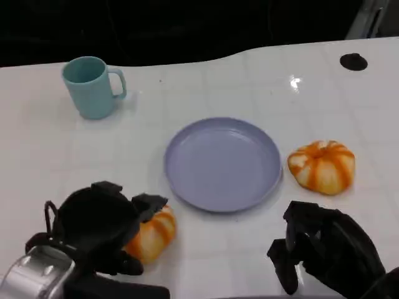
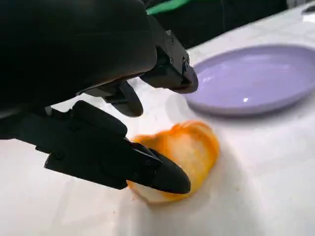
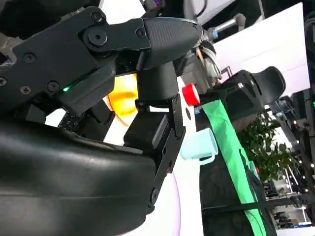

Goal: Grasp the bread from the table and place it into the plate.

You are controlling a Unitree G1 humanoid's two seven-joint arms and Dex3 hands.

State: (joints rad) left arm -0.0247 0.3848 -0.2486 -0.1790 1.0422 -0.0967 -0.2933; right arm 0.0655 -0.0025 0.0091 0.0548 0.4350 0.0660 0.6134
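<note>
Two orange-striped breads lie on the white table. One bread (image 1: 154,232) (image 2: 189,150) sits at the near left, and my left hand (image 1: 100,224) (image 2: 98,98) reaches over it with fingers spread on both sides. One finger (image 2: 157,172) touches its near side while the others hover above it. The second bread (image 1: 322,165) rests just right of the purple plate (image 1: 187,174) (image 2: 275,98), which stands bare at the table's middle. My right hand (image 1: 324,246) hangs near the front right edge, holding nothing, below that second bread.
A teal mug (image 1: 92,86) (image 3: 199,147) stands at the far left. A small black disc (image 1: 353,61) lies at the far right. The table's back edge runs just behind them, against a dark background.
</note>
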